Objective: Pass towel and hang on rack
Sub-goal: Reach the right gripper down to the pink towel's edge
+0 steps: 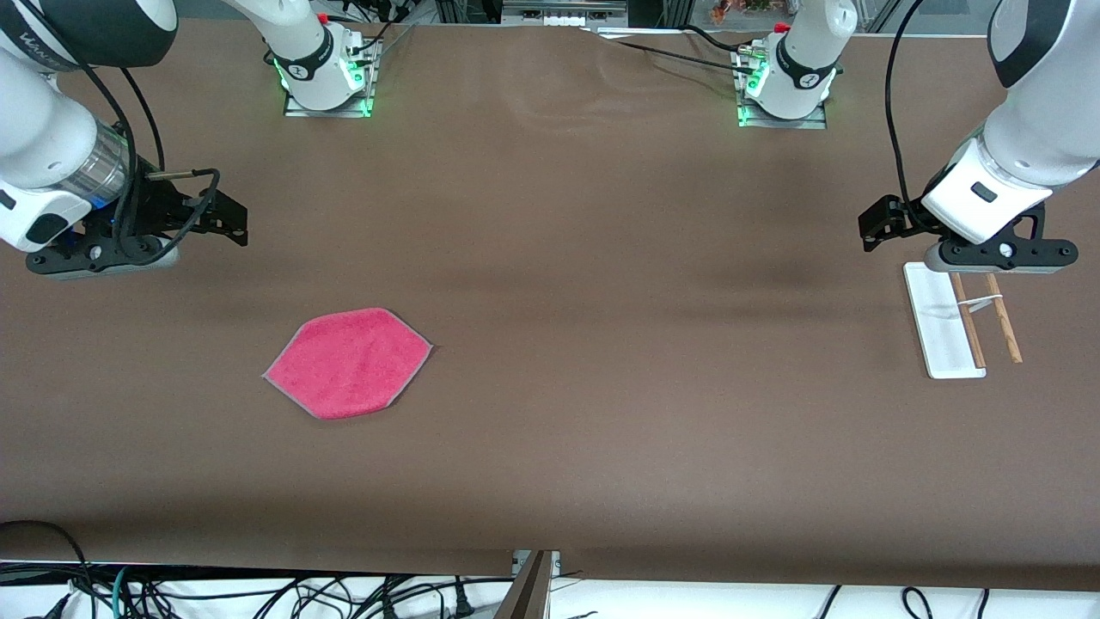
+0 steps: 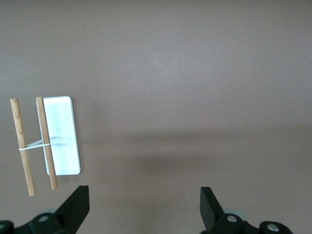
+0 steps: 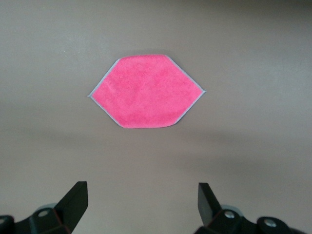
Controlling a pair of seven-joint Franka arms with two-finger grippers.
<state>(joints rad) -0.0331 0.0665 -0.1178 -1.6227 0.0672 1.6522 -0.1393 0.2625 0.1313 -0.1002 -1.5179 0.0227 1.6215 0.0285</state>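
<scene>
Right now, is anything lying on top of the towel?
No. The towel lies flat on the table, pink side up and bare. What its underside covers cannot be seen.

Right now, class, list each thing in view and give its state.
towel: flat on the table, pink side up, untouched.
rack: standing bare at the left arm's end.
left gripper: open, beside the rack.
right gripper: open, hovering short of the towel.
</scene>
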